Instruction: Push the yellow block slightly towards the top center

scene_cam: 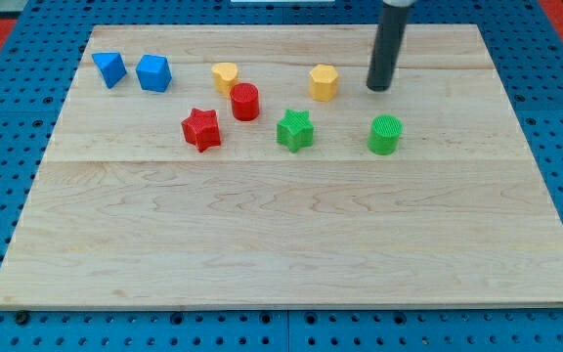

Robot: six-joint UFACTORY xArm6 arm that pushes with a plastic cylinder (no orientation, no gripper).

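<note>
Sitting just left of my tip (377, 87), yellow hexagonal block (324, 82), apart

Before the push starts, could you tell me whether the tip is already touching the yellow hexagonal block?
Not touching. My tip sits to the view's right of the yellow hexagonal block, with bare board visible between them.

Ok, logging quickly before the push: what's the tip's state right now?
My tip: no jaws, holding nothing; just right of the yellow hexagonal block, apart from it.
</note>
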